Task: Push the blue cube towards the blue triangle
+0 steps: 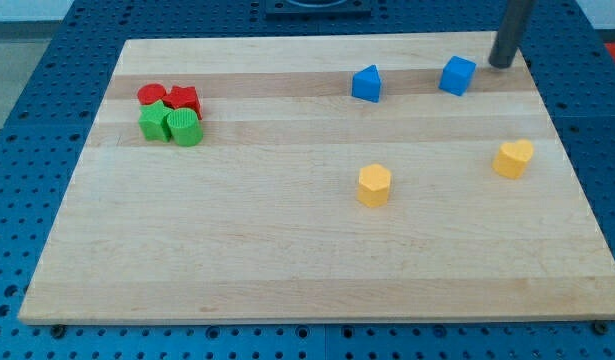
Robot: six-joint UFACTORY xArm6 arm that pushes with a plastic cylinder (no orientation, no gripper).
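Note:
The blue cube [457, 75] sits on the wooden board near the view's top right. The blue triangle [366, 84] sits to its left, about a block's width and a half away, at the same height in the view. My tip [501, 64] is at the lower end of the dark rod, just right of the blue cube and slightly higher in the view, with a small gap between them.
Two red blocks [170, 97] and two green blocks [171, 125] are clustered at the view's upper left. A yellow block [374, 185] sits mid-board and another yellow block [513, 158] at the right. The board's top edge [317, 41] is close behind the blue blocks.

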